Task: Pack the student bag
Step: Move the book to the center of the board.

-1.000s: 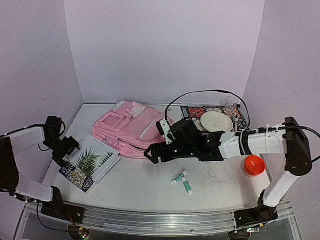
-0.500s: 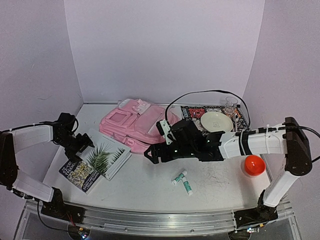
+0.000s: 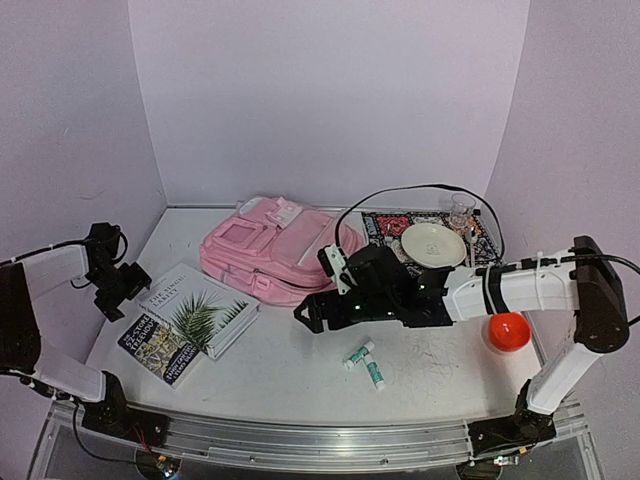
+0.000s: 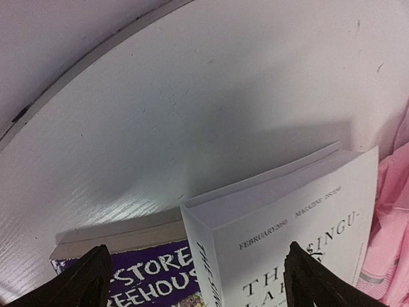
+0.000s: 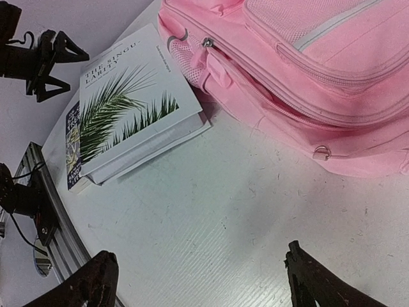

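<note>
Starting at the near edge of the table (image 3: 290,395), found two small green-and-white tubes (image 3: 366,363) lying close together right of centre, apart from everything else. Saw a purple book (image 3: 155,350) flat on the left side, with a white book (image 3: 200,312) bearing a palm frond stacked askew on top. Noted an orange bowl (image 3: 508,330) at the far right, beside the right arm. Found the right gripper (image 3: 308,318) low over bare table in the middle, between the tubes and the pink backpack (image 3: 270,250), fingers spread wide with nothing between them. Caught the left gripper (image 3: 125,292) just off the left corner of the book stack, also spread wide and pinching nothing; seemed from the wrist view to be hanging above the white book's edge, though could not settle contact from that angle. Located the pink backpack behind the middle of the table, lying flat with its zipped front pockets facing up, its near edge just past the right gripper and its left end close beside the white book's far corner. Made out, farther right, a patterned mat (image 3: 385,222) with a pale plate (image 3: 433,243) resting on it and a clear glass (image 3: 461,210) at its back edge. Traced a black cable (image 3: 400,186) arching above the mat.
</note>
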`<state>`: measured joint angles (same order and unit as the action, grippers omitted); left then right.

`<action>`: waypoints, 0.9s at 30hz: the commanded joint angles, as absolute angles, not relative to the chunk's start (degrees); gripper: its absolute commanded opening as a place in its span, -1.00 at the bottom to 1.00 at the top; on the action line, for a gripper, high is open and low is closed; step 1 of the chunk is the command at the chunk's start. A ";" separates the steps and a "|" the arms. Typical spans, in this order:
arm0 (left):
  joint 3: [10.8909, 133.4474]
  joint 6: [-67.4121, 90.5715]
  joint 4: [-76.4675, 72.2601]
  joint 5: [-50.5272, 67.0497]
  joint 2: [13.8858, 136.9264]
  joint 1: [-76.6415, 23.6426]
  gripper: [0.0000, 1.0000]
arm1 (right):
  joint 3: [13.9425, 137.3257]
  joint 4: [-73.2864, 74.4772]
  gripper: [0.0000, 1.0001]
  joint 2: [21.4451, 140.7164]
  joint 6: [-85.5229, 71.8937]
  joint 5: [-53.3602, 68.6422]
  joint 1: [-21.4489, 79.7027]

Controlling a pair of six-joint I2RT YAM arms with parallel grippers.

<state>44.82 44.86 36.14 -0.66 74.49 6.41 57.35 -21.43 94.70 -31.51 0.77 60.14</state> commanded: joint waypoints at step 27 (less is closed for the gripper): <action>41.92 43.77 34.15 4.58 68.73 11.18 0.92 | 54.23 -22.50 0.83 89.73 -32.19 1.00 59.97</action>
<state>39.02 43.08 30.25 9.94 72.81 8.67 55.67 -21.96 93.19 -31.73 1.67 60.14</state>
